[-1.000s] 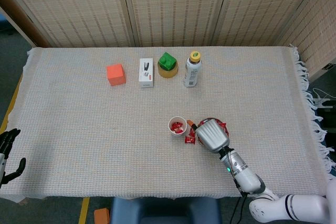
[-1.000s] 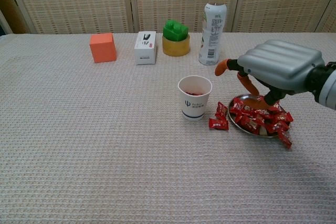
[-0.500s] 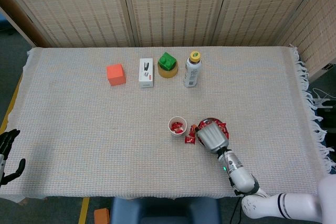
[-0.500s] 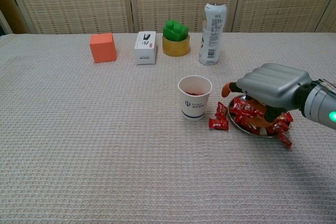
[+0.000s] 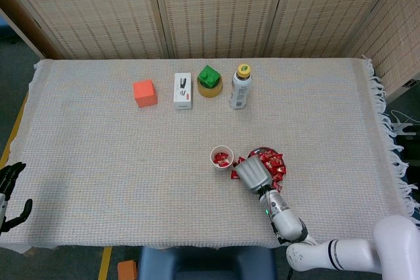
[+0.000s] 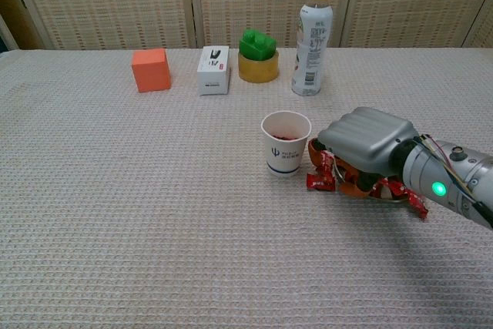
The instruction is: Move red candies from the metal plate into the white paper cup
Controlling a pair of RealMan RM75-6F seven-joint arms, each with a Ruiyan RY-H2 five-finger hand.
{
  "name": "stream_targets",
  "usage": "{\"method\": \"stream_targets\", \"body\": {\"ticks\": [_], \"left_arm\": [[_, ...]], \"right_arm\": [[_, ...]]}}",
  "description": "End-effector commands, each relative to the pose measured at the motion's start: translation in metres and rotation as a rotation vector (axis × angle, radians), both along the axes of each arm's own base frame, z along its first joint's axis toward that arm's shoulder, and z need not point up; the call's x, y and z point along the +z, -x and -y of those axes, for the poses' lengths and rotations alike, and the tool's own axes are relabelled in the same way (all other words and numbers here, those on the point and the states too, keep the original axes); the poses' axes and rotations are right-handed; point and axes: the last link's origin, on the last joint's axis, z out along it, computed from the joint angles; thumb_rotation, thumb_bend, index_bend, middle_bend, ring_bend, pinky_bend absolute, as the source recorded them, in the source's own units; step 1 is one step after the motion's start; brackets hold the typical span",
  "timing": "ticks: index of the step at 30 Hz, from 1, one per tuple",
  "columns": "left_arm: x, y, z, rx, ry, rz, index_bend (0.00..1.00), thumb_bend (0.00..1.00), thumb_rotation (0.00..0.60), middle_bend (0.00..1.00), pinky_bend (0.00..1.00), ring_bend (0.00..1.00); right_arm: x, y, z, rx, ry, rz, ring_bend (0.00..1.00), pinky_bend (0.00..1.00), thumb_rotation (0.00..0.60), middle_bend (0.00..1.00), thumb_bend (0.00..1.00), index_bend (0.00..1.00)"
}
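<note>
The white paper cup stands upright with red candies inside. Right of it the metal plate holds a heap of red candies. My right hand is lowered palm-down over the plate's left edge, covering most of it in the chest view. Its fingertips curl down among the candies, touching a loose candy on the cloth beside the cup. Whether any candy is pinched is hidden. My left hand hangs off the table's front-left corner, holding nothing.
Along the back stand an orange cube, a white box, a green block on a yellow ring and a drink bottle. One candy lies just right of the plate.
My right hand has dropped from above the plate and slid left towards the cup, its fingers now down among the candies. The left hand has not moved.
</note>
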Motion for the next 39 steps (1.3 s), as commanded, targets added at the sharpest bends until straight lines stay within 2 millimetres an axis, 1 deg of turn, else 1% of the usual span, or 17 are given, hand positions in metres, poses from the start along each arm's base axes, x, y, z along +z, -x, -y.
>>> {"method": "stream_targets", "body": {"ticks": [1, 13, 21, 25, 29, 36, 39], "left_arm": [[0.0, 0.0, 0.0, -0.001, 0.001, -0.003, 0.0, 0.47, 0.6, 0.04, 0.22, 0.0], [0.0, 0.0, 0.0, -0.003, -0.003, -0.005, 0.0, 0.47, 0.6, 0.04, 0.22, 0.0], [0.001, 0.0, 0.0, -0.007, -0.004, -0.003, 0.0, 0.47, 0.6, 0.04, 0.22, 0.0], [0.001, 0.0, 0.0, -0.01, -0.003, -0.005, 0.0, 0.47, 0.6, 0.04, 0.22, 0.0], [0.001, 0.0, 0.0, -0.011, -0.003, -0.007, 0.0, 0.48, 0.6, 0.04, 0.22, 0.0], [0.0, 0.0, 0.001, -0.01, -0.006, -0.011, 0.0, 0.48, 0.6, 0.04, 0.22, 0.0], [0.001, 0.0, 0.001, -0.009, -0.01, -0.011, 0.0, 0.48, 0.6, 0.04, 0.22, 0.0]], "right_arm": [[-0.006, 0.001, 0.0, 0.002, 0.0, -0.003, 0.84, 1.0, 0.6, 0.8, 0.28, 0.37], [-0.014, 0.001, -0.002, 0.003, -0.016, 0.002, 0.84, 1.0, 0.6, 0.8, 0.28, 0.36], [-0.019, 0.002, -0.001, 0.008, -0.004, -0.012, 0.85, 1.0, 0.6, 0.81, 0.28, 0.45], [-0.02, 0.002, -0.001, 0.008, 0.002, -0.018, 0.85, 1.0, 0.6, 0.81, 0.28, 0.48], [-0.018, 0.002, -0.001, 0.014, 0.009, -0.019, 0.85, 1.0, 0.6, 0.81, 0.29, 0.49], [-0.013, 0.005, -0.002, 0.015, 0.019, -0.027, 0.85, 1.0, 0.6, 0.81, 0.37, 0.52], [-0.007, 0.004, -0.003, 0.026, 0.025, -0.008, 0.85, 1.0, 0.6, 0.81, 0.37, 0.52]]}}
